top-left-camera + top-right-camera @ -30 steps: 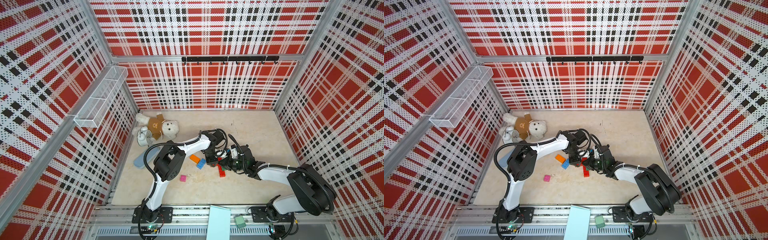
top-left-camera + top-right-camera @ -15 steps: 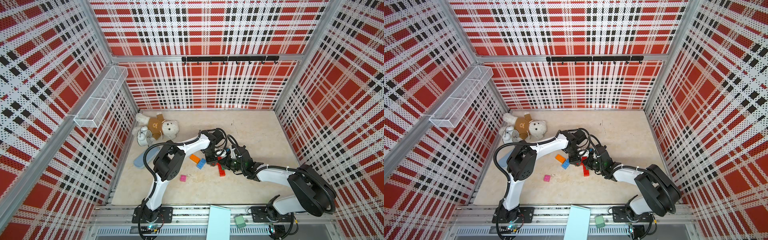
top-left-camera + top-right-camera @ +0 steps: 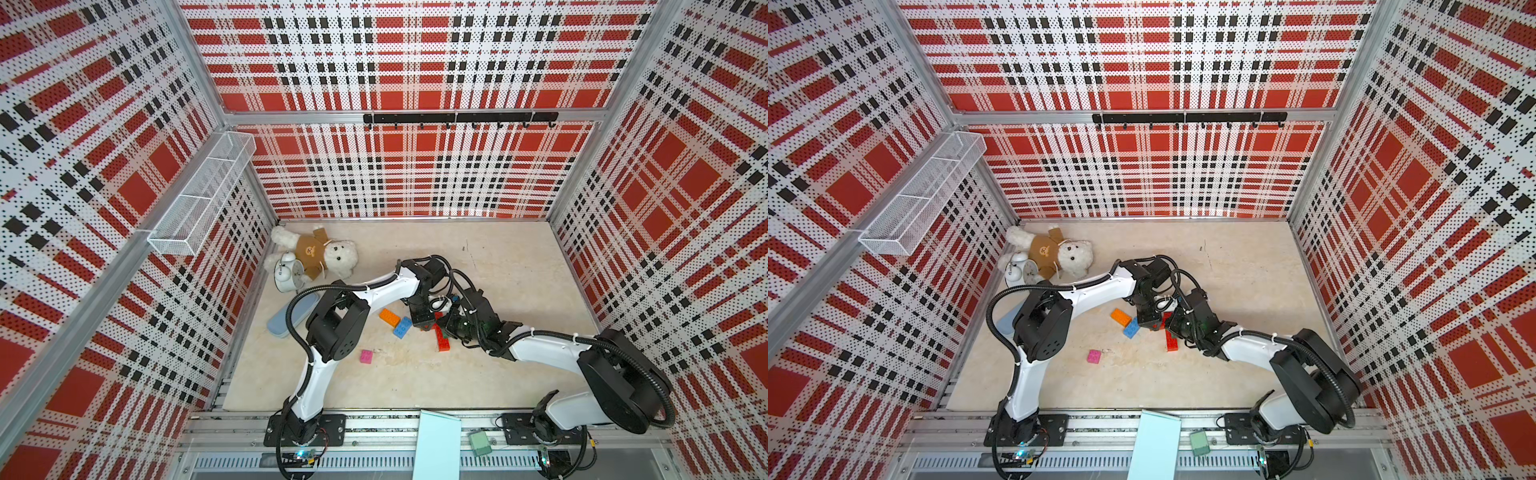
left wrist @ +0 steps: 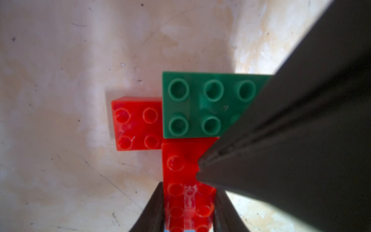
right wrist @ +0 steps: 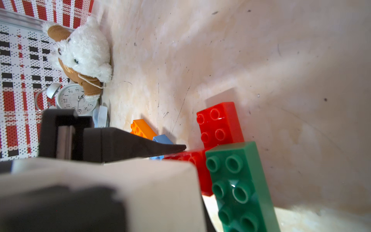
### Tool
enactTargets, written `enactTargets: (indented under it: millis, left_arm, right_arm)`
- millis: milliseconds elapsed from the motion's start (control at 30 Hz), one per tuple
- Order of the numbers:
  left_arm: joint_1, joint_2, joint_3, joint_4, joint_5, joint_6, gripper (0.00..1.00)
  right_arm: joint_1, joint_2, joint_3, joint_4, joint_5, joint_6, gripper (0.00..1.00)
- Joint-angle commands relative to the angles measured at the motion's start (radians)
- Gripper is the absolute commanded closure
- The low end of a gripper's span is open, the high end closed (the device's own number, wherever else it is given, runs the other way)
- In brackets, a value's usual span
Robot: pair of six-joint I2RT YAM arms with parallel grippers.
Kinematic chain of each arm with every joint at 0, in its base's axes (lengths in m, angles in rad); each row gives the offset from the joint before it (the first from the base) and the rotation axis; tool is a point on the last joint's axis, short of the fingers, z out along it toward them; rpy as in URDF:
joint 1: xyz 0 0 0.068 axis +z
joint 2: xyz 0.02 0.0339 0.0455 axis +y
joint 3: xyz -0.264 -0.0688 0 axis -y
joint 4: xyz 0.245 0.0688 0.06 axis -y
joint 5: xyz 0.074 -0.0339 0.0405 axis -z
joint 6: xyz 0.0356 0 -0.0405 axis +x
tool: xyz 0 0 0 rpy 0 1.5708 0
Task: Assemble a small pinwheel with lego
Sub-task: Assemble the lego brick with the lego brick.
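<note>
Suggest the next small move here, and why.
Probably press the shut right gripper down onto the green brick to seat it. Its tip is right by that brick, and the left gripper clamps the adjoining red brick, bracing the cluster.

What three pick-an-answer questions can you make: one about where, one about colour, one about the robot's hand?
1. Where is the pink brick? A stacked on another brick; B alone on the table; C inside a gripper.
2. Which colour brick sits on top of the red bricks? A blue; B orange; C green.
3. The left gripper is: A clamped on a red brick; B wide open; C shut on nothing.
Answers: B, nothing touches it; C, the green brick overlaps them; A, its fingers flank that brick.
</note>
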Motion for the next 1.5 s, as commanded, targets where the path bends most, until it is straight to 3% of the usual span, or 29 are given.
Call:
enactTargets:
  millis: [0,433,800,1233,1333,1467]
  left_arm:
    - [-0.017,-0.014,0.025,-0.022,0.016,-0.004,0.69]
    - [-0.008,-0.035,0.035,0.015,0.007,-0.033,0.56]
    - [0.006,-0.048,0.041,0.023,0.008,-0.059,0.5]
    - [0.029,-0.167,-0.04,0.105,0.064,-0.138,0.44]
    - [0.037,-0.194,-0.077,0.153,0.011,-0.2,0.44]
    - [0.093,-0.272,-0.143,0.253,-0.067,-0.422,0.43]
  right_arm:
    - [0.031,0.079,-0.018,-0.165,0.094,-0.039,1.0]
    - [0.036,-0.004,-0.06,-0.25,0.143,0.006,1.0]
    - [0.035,0.051,-0.061,-0.187,0.097,0.006,1.0]
    - [0.036,-0.098,0.039,-0.26,0.066,-0.105,0.96]
    - [0.036,-0.122,0.077,-0.281,0.022,-0.141,0.93]
    - [0.039,-0.159,0.098,-0.342,0.017,-0.159,0.82]
